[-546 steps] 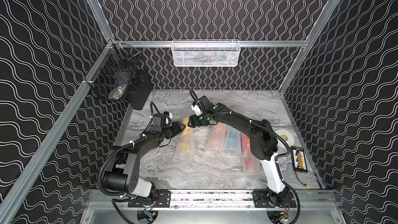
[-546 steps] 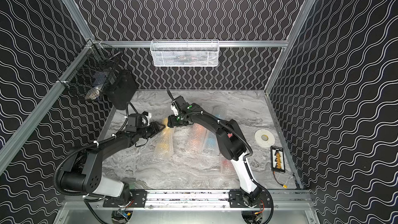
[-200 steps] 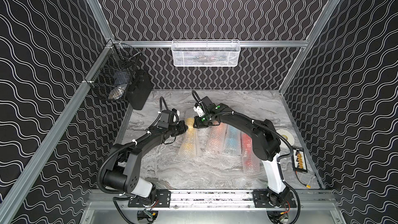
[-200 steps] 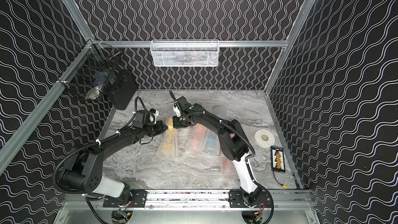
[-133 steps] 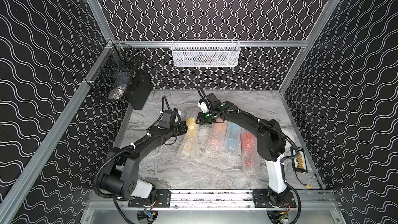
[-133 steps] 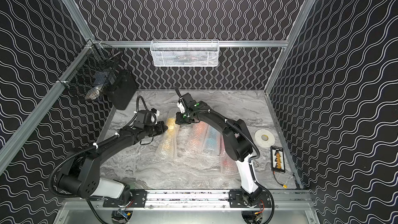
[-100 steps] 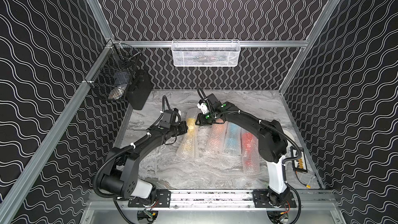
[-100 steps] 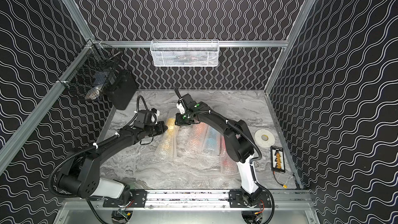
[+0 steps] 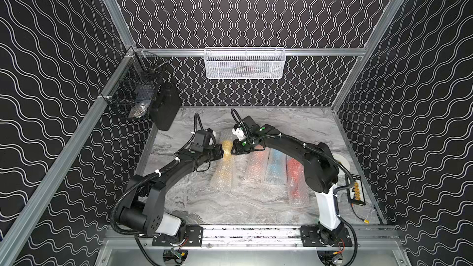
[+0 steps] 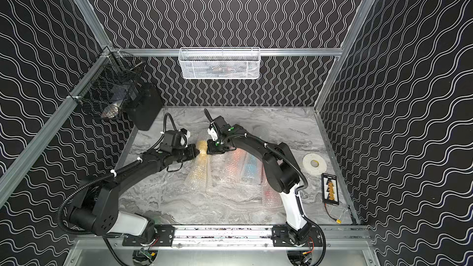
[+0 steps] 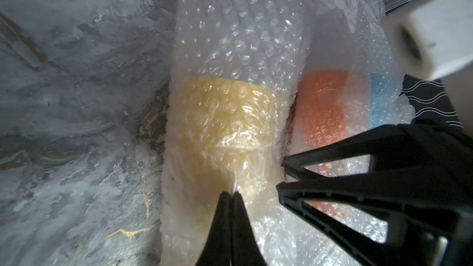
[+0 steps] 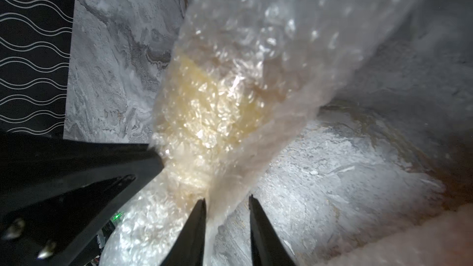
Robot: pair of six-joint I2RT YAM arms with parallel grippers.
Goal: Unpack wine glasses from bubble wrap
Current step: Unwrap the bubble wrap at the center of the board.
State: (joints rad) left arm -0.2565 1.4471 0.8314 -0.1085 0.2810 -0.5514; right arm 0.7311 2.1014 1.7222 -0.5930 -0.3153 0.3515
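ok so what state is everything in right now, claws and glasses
left claw, shut, pinching the bubble wrap over the yellow glass
right claw, open, wrap edge between its jaws
yellow glass, wrapped, lying down
orange glass, wrapped, lying down
light blue glass, wrapped, lying down
red glass, wrapped, lying down

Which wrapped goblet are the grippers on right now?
The yellow bubble-wrap tube, at the left arm's end of the row: the left gripper pinches it, the right gripper touches it. The orange, blue and red tubes lie ungripped.
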